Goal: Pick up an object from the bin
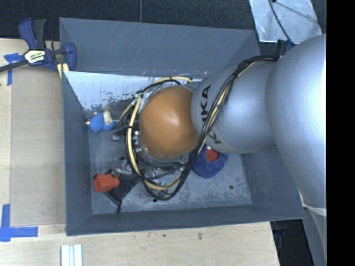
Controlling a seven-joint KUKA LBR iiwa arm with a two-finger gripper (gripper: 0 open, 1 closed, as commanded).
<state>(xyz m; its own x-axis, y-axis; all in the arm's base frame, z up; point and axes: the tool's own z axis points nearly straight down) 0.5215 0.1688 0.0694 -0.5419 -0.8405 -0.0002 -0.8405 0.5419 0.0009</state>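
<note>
**Desk:** Three loose things around the arm's orange cover (166, 121). Which is nearest?

**Photographer:** A red block (105, 182) at 8 o'clock on the scuffed grey bin (77, 165) floor, its long axis running 9-to-3. A blue round piece (208, 164) lies at 4 o'clock.

**Desk:** And farther back?

**Photographer:** A blue lump (100, 122) at 9 o'clock. The gripper (157, 170) sits under the cover, and I cannot tell its grip.

A small blue object (100, 123) lies at the far left of the bin (166, 49) floor. A red block (105, 182) lies at the near left, with a black flat piece (125, 190) just beside it. To the right sits a blue rounded thing (208, 168) with an orange-red piece (212, 155) on it.
</note>
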